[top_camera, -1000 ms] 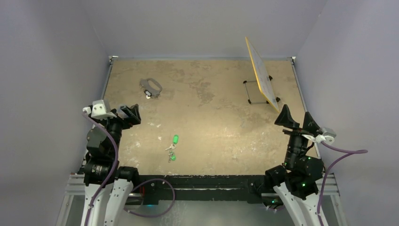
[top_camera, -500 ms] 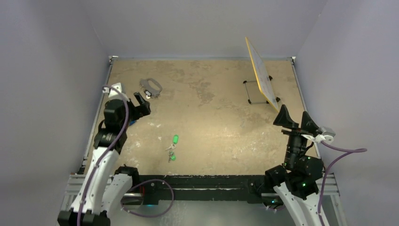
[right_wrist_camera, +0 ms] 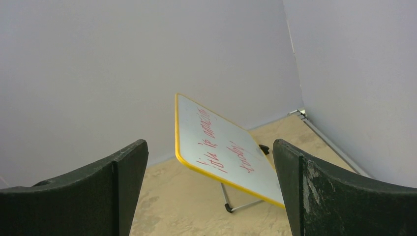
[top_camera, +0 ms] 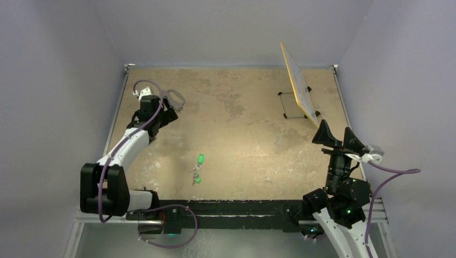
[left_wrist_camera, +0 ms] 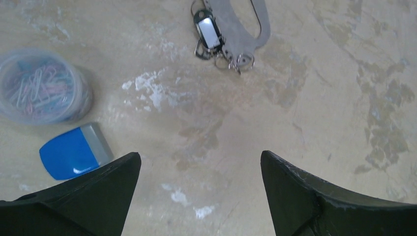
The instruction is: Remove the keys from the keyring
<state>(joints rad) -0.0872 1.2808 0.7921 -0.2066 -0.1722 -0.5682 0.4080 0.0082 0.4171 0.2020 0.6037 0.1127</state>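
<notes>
The keyring is a pale grey oval loop lying flat at the top of the left wrist view. The keys are bunched at its near side: a black-headed piece with a white face and small silver rings. In the top view the keyring lies at the far left, partly behind my left gripper. The left gripper is open and empty, just short of the keys. My right gripper is open and empty, raised at the right edge, and points at the whiteboard in its wrist view.
A green-tagged key bunch lies mid-table near the front. A clear tub of paper clips and a blue-and-grey object sit left of my left gripper. A yellow-framed whiteboard stands on a wire stand at the back right.
My left arm has reached forward from the near left edge to the keyring at the far left. The right arm has hardly moved.
</notes>
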